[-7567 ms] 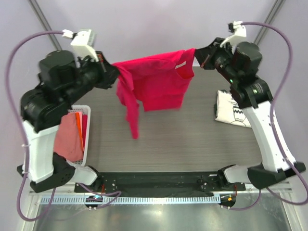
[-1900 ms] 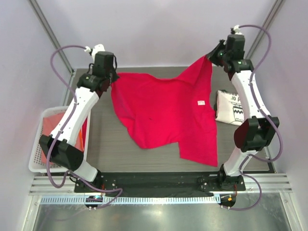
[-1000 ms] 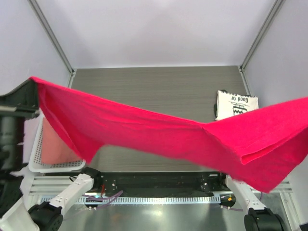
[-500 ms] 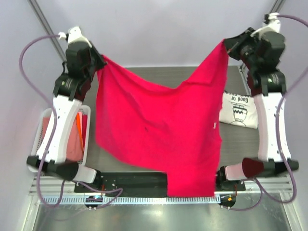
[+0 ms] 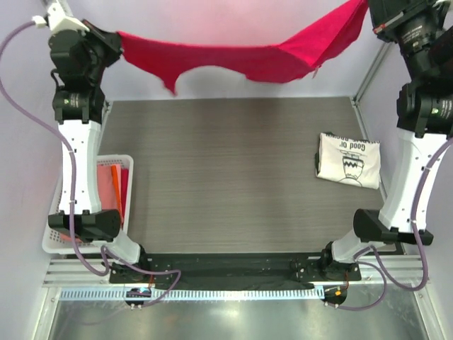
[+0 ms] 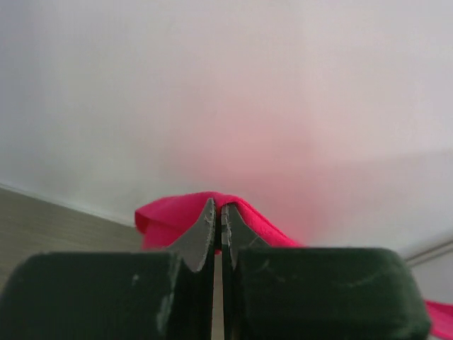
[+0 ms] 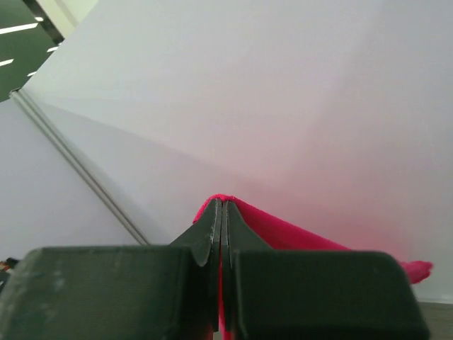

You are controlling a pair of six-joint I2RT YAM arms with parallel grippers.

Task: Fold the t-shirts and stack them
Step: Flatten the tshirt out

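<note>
1. Overhead, the crimson-pink t-shirt (image 5: 233, 53) hung stretched between the two raised arms, high above the far edge of the table (image 5: 226, 163) and clear of it. Its lower edge sagged in the middle, and one flap dangled near the left end.
2. At the shirt's left corner, the left pincer (image 5: 115, 35) was clamped on the cloth. In the left wrist view its fingers (image 6: 204, 230) met with only a hairline slit between them, and a fold of crimson cloth bulged out past their tips.
3. At the opposite corner, the right pincer (image 5: 368, 8) likewise gripped the shirt, higher than the left one and at the top edge of the overhead view. In the right wrist view its fingers were pressed together, with cloth emerging at the tips and running off to the right.
4. On the right side of the table, the cream t-shirt (image 5: 348, 161) lay folded flat with its black print and lettering face up, near the right arm and well apart from the crimson one.
5. At the table's left edge, the white lattice basket (image 5: 119, 157) stood beside the left arm, holding pinkish cloth and something orange.
</note>
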